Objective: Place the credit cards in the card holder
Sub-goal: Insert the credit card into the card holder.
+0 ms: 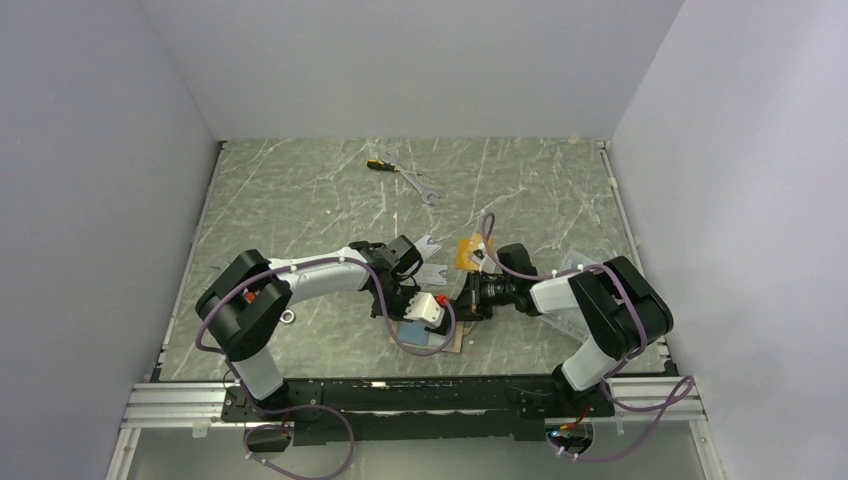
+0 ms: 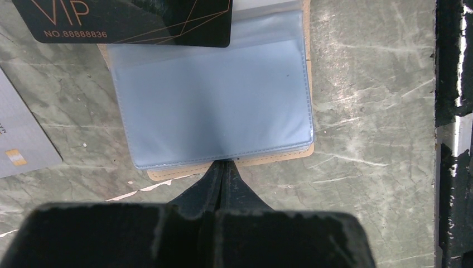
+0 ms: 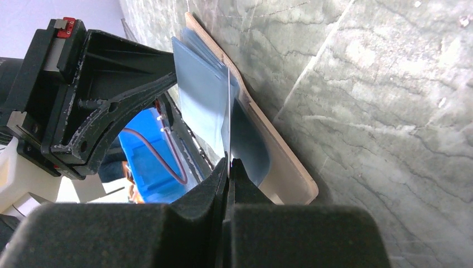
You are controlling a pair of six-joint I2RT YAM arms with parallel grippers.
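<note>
The tan card holder [image 2: 234,163] lies open on the table, its blue sleeve [image 2: 217,100] facing up; it also shows in the top view [image 1: 448,342]. My left gripper [image 2: 226,166] is shut, its tips touching the holder's left edge. My right gripper [image 3: 229,162] is shut on a thin card seen edge-on [image 3: 228,111], held at the sleeve. The black VIP card [image 2: 134,22] overlaps the sleeve's right edge. One silver card [image 2: 22,139] lies behind the holder. Another silver card [image 1: 428,245] [image 1: 432,272] and the orange card [image 1: 468,252] lie behind the grippers.
A screwdriver [image 1: 378,164] and a wrench [image 1: 420,186] lie at the back of the marbled table. A clear plastic box [image 1: 580,268] sits under the right arm. The black frame rail [image 2: 454,134] runs along the near edge.
</note>
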